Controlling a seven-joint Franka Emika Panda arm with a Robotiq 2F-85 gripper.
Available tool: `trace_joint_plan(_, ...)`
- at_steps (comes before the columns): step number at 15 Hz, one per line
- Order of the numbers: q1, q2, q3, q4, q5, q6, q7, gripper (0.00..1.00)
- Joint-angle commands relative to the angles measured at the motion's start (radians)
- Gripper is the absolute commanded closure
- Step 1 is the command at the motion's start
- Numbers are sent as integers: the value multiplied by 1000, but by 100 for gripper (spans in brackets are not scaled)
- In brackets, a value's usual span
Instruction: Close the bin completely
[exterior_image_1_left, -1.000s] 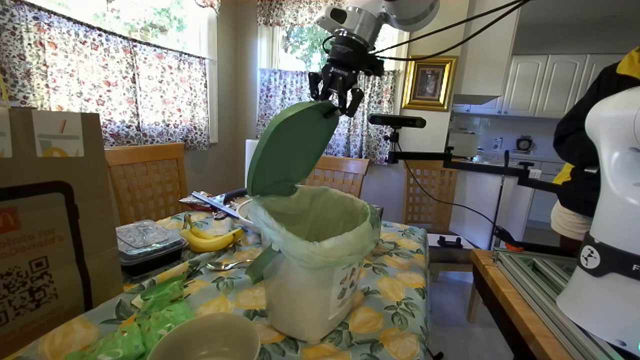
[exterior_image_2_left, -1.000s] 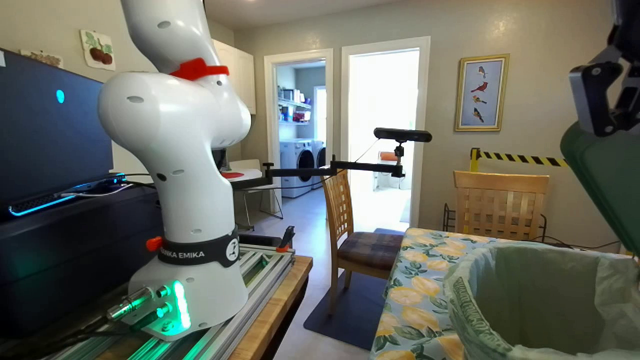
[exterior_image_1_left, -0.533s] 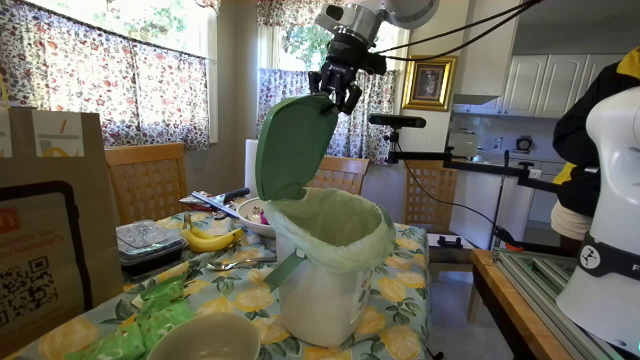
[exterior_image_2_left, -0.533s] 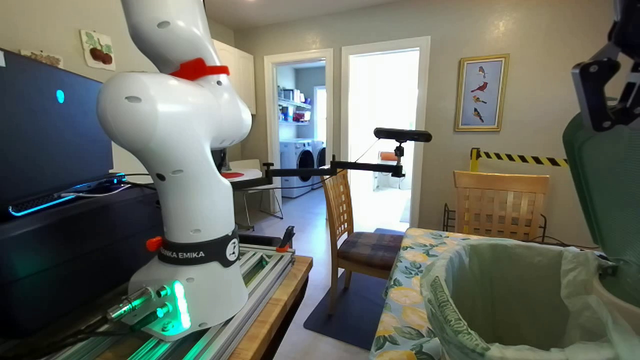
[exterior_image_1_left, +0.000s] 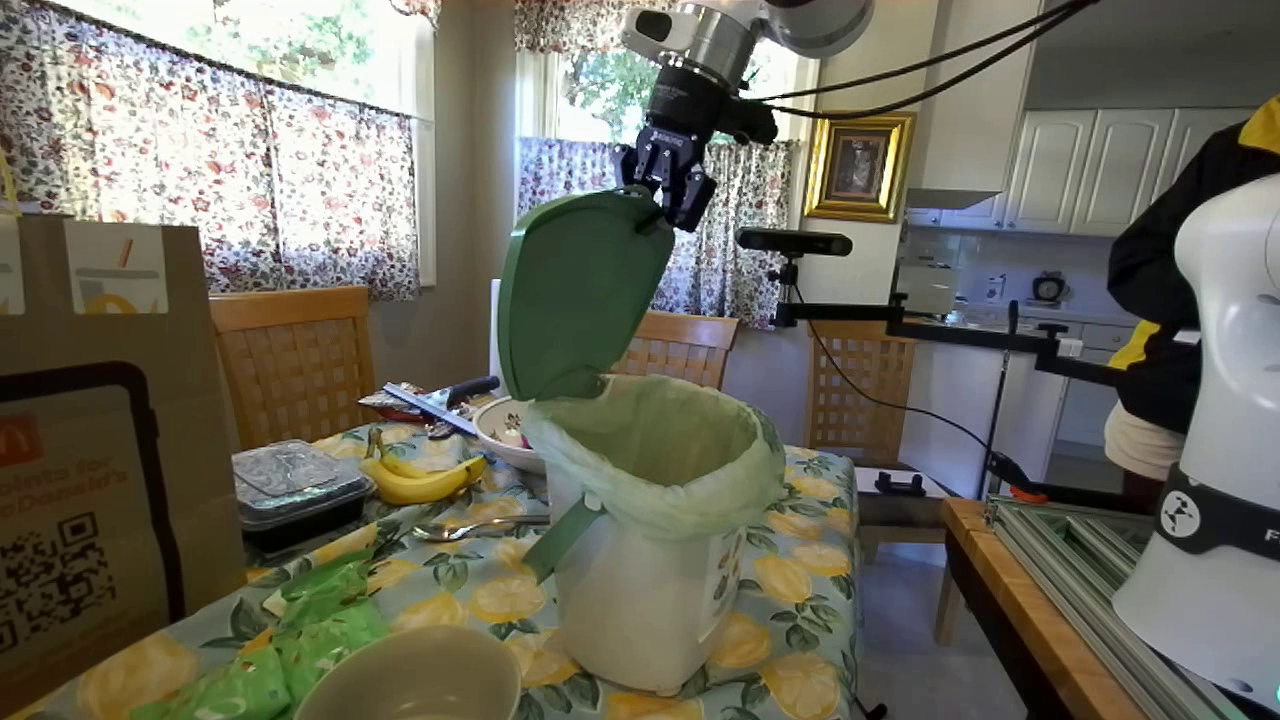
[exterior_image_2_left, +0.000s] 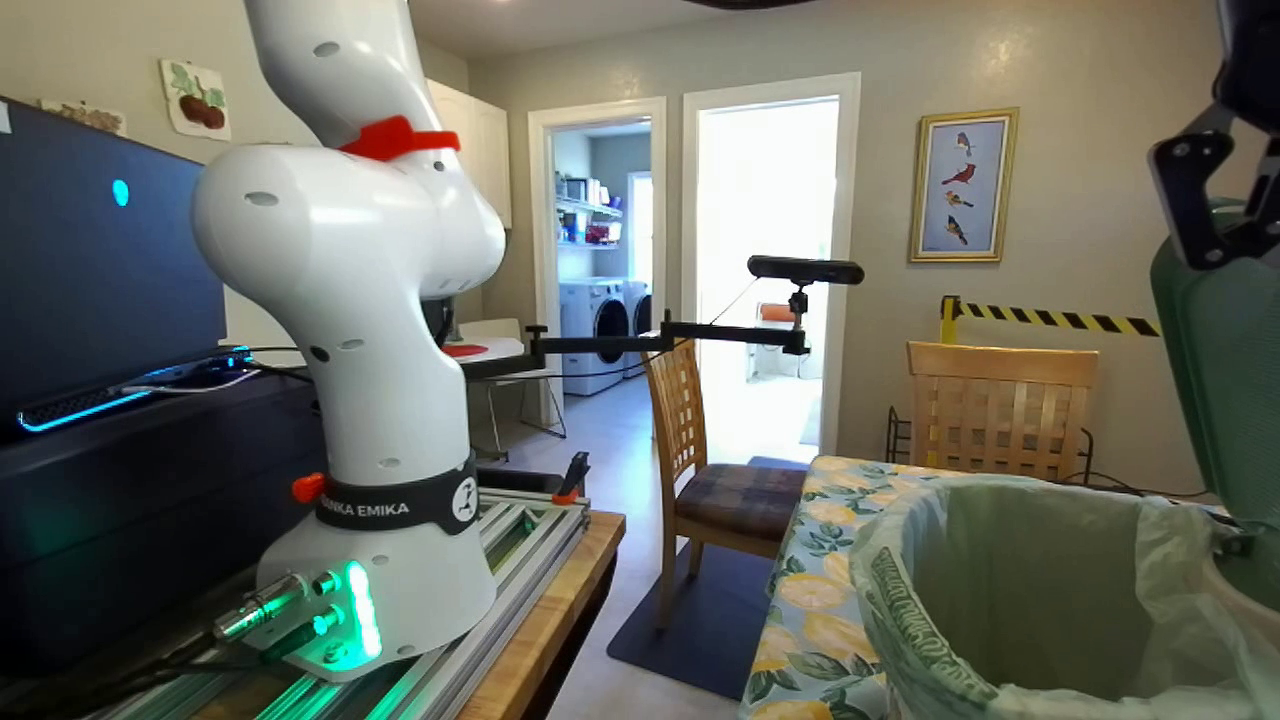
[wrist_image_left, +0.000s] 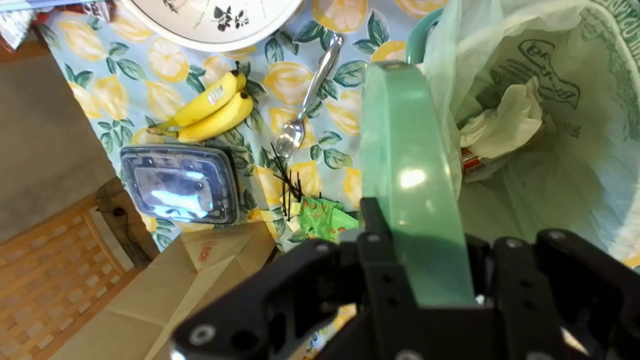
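The white bin (exterior_image_1_left: 645, 600) stands on the table with its green lid (exterior_image_1_left: 590, 290) raised steeply. The pale liner (exterior_image_1_left: 690, 505) hangs over its rim. In an exterior view the bin (exterior_image_2_left: 920, 625) and lid (exterior_image_2_left: 1225, 380) are cut off at the right edge. My gripper (exterior_image_1_left: 668, 210) is at the lid's upper edge. In the wrist view the lid's edge (wrist_image_left: 412, 155) runs between the two fingers of the gripper (wrist_image_left: 427, 240), which appear shut on it. Crumpled paper (wrist_image_left: 505, 120) lies inside the bin.
A pale bowl (exterior_image_1_left: 420, 675) and green packets (exterior_image_1_left: 310, 640) lie before the bin. Bananas (exterior_image_1_left: 425, 480), a spoon (exterior_image_1_left: 480, 527), a patterned bowl (exterior_image_1_left: 505, 435) and a black container (exterior_image_1_left: 300, 490) stand behind. A camera arm (exterior_image_1_left: 900, 318) stands at the right.
In an exterior view the bin has shifted right and slightly toward the camera since one second ago. Over the last half second, lid and gripper have moved slightly back left.
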Motion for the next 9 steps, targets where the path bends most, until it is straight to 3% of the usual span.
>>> trace_joint_plan(1, -15, -3, 24, -44, -71, -12, 84, 95)
trace_joint_plan(7, -9, -29, 38, -67, -141, -55, 131, 97)
trace_joint_plan(9, -7, -46, 42, -78, -163, -66, 134, 92)
